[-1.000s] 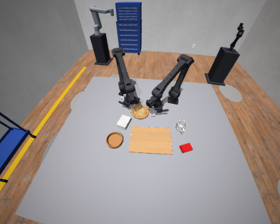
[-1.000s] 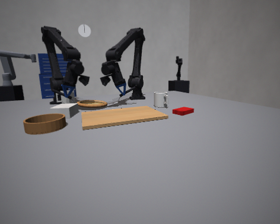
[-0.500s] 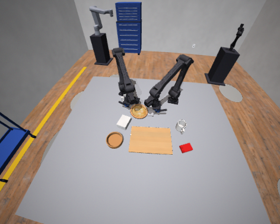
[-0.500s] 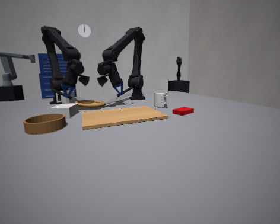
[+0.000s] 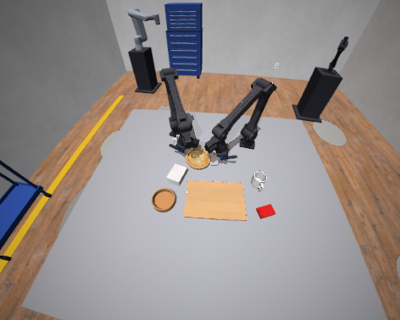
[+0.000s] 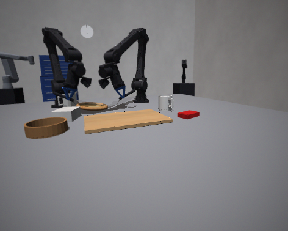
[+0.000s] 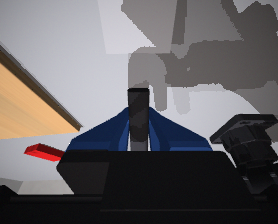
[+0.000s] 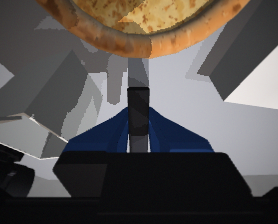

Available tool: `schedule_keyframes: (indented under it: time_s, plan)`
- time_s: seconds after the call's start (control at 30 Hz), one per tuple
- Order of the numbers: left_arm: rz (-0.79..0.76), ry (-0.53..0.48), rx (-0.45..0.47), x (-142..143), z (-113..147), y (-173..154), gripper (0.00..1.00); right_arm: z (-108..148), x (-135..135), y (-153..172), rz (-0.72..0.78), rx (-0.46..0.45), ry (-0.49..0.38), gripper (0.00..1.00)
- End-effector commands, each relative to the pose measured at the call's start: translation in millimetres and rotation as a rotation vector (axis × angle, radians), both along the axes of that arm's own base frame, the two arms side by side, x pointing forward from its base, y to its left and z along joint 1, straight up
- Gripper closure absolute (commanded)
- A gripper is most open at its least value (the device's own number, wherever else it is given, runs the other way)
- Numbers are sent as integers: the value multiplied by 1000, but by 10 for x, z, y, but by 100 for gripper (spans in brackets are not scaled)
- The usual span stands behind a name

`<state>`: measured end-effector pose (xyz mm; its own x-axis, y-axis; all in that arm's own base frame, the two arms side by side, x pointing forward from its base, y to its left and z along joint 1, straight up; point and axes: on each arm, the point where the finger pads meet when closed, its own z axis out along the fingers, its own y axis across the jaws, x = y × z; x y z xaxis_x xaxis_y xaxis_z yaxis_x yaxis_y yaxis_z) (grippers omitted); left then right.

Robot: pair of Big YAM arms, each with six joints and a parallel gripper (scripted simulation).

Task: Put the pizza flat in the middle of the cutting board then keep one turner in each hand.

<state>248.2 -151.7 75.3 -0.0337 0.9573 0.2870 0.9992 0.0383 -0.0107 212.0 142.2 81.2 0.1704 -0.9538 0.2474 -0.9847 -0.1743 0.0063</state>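
The pizza (image 5: 198, 158) (image 6: 92, 106) (image 8: 150, 46) lies behind the cutting board (image 5: 215, 200) (image 6: 127, 120) (image 7: 25, 100), off it. My left gripper (image 5: 224, 157) (image 6: 121, 97) (image 7: 138, 111), at picture right in the top and exterior views, is shut on a turner handle (image 7: 139, 100); its pale blade (image 5: 214, 162) is beside the pizza's rim. My right gripper (image 5: 180, 150) (image 6: 71, 98) (image 8: 138, 112), at picture left, is shut on the other turner's handle (image 8: 139, 99). That turner's shaft reaches the pizza's rim; its blade is hidden, apparently under the pizza. I cannot tell whether the pizza is raised.
A white box (image 5: 177, 174) (image 6: 66, 113) stands between the right gripper and a brown round dish (image 5: 163, 200) (image 6: 46, 128). A white mug (image 5: 258, 180) (image 6: 165, 102) and a red block (image 5: 266, 211) (image 6: 188, 114) (image 7: 44, 151) are at picture right of the board.
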Motion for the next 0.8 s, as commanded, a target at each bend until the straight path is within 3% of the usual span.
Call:
schedule_keyframes:
  time_s: [0.0,0.1,0.17,0.37,0.77]
  plan:
    - [-35,12,-26,-19,107,48,94,349,240,168,7,80,-69,94]
    - [-19,9,-30,-20,104,43,94,344,248,181,-2,85,-74,94]
    - [-27,-35,-73,199,353,-100,94,291,223,150,11,65,-35,94]
    - [-26,-37,-96,183,416,-74,94,486,268,154,10,119,-67,94]
    - [-27,-42,-135,187,562,-47,94,620,260,113,15,157,-57,94]
